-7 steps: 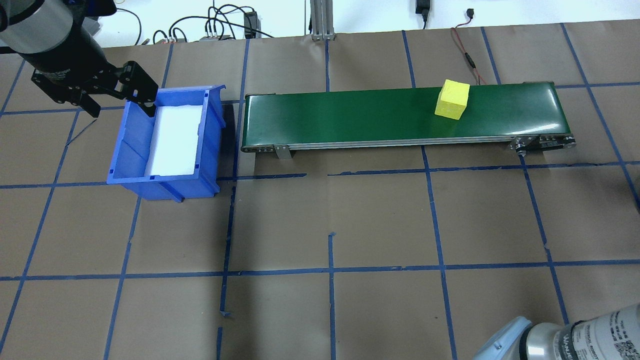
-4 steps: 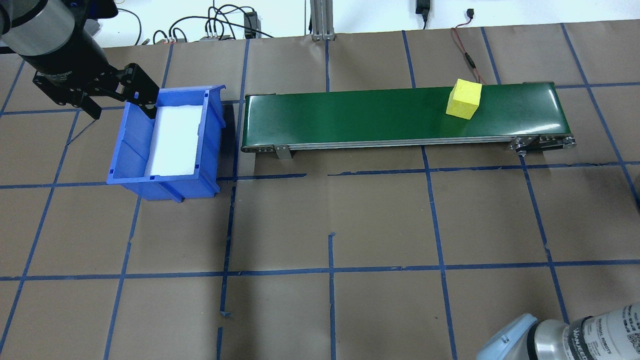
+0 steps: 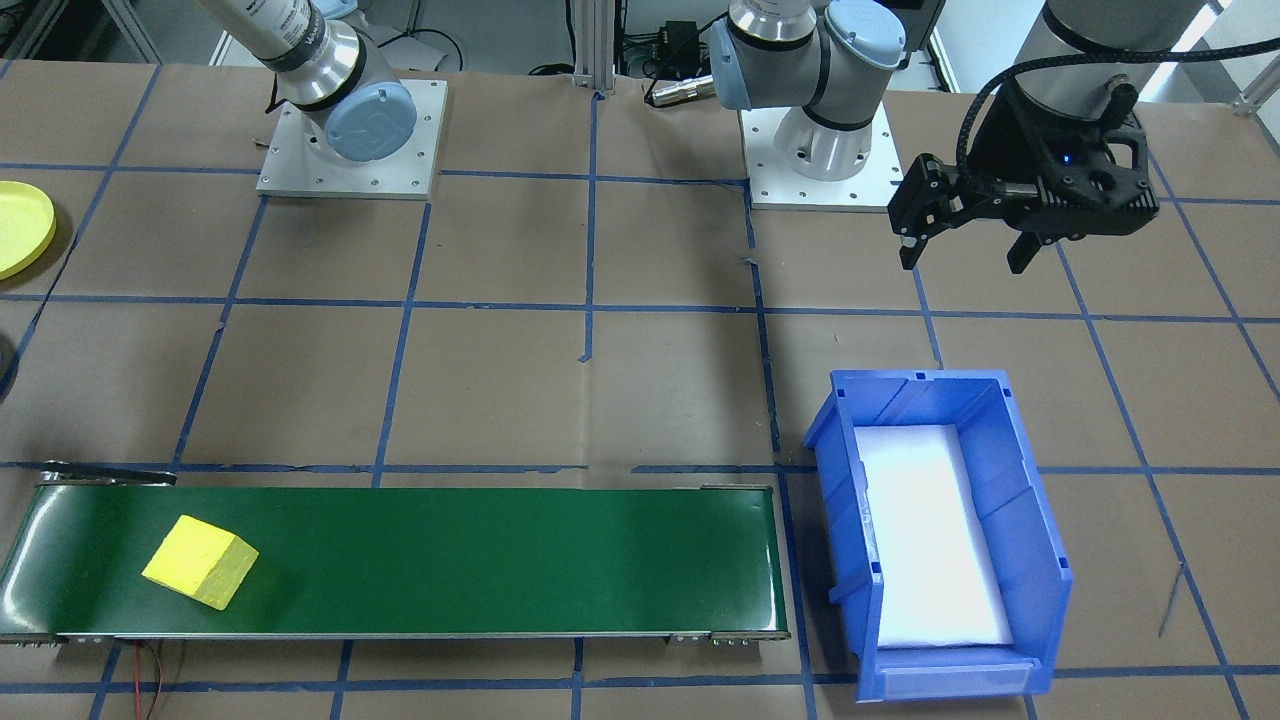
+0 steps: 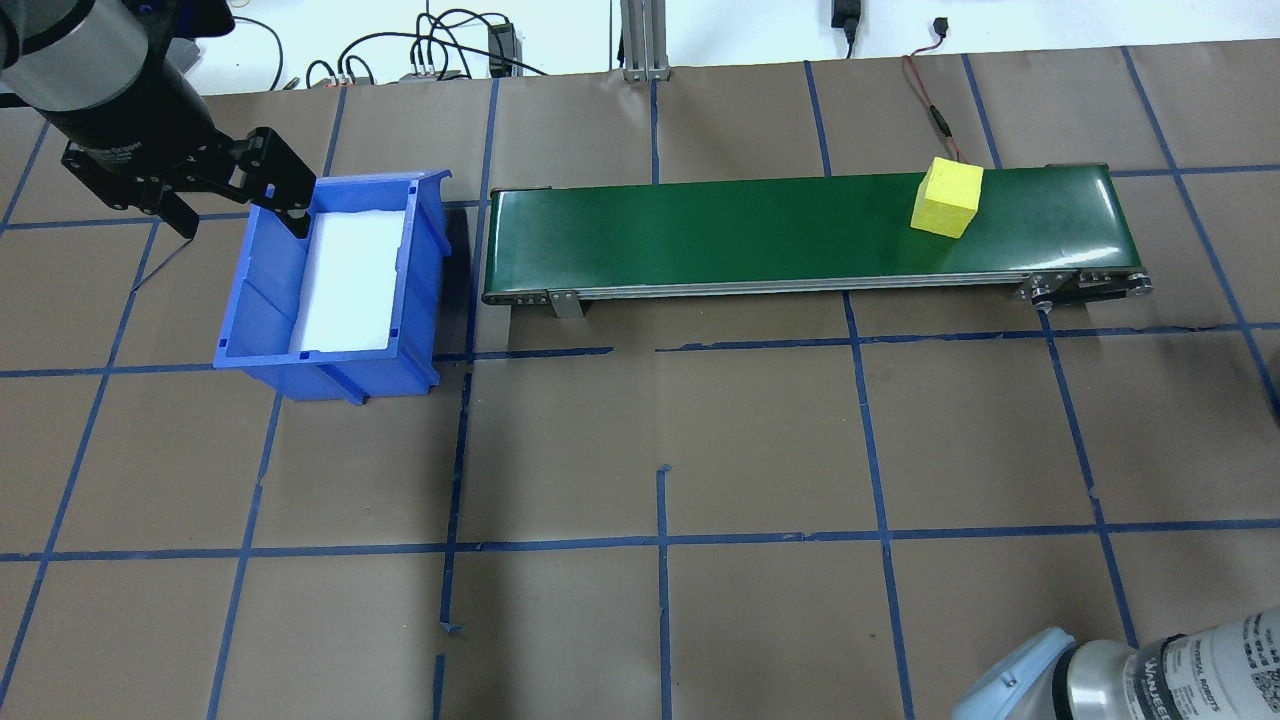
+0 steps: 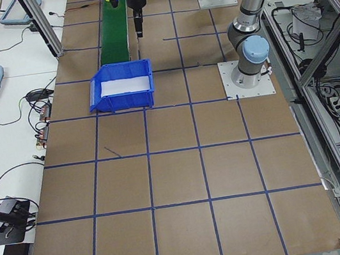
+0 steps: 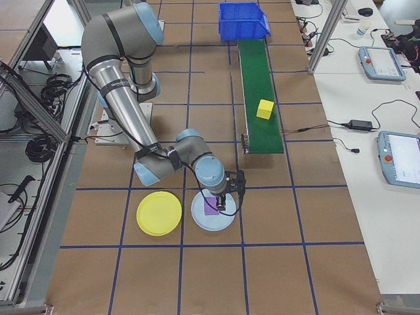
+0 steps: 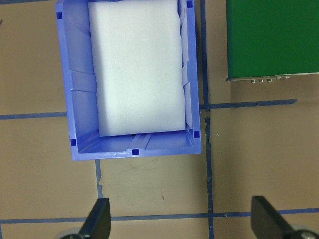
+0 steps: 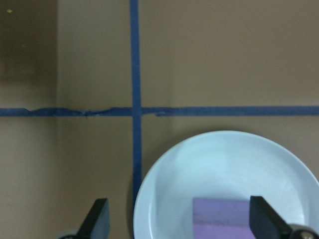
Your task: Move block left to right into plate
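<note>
Note that the yellow block [image 4: 947,197] sits near the right end of the green conveyor belt [image 4: 760,235], well apart from the yellow plate [image 6: 159,212], which lies on the desk [image 4: 640,450] just beside a pale blue plate [image 6: 212,210]. The left claw [image 3: 968,248] hangs with fingers apart beside the blue bin [image 4: 330,285], holding nothing. The right claw [image 8: 179,224] is spread wide above the pale blue plate, which carries a purple block [image 8: 224,219].

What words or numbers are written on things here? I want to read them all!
Right arm's silver tube: printing, too blurred to read.
Left arm's dark wrist: small white lettering, too small to read.
Yellow cube, blue rectangular bin, green conveyor belt: no writing.
</note>
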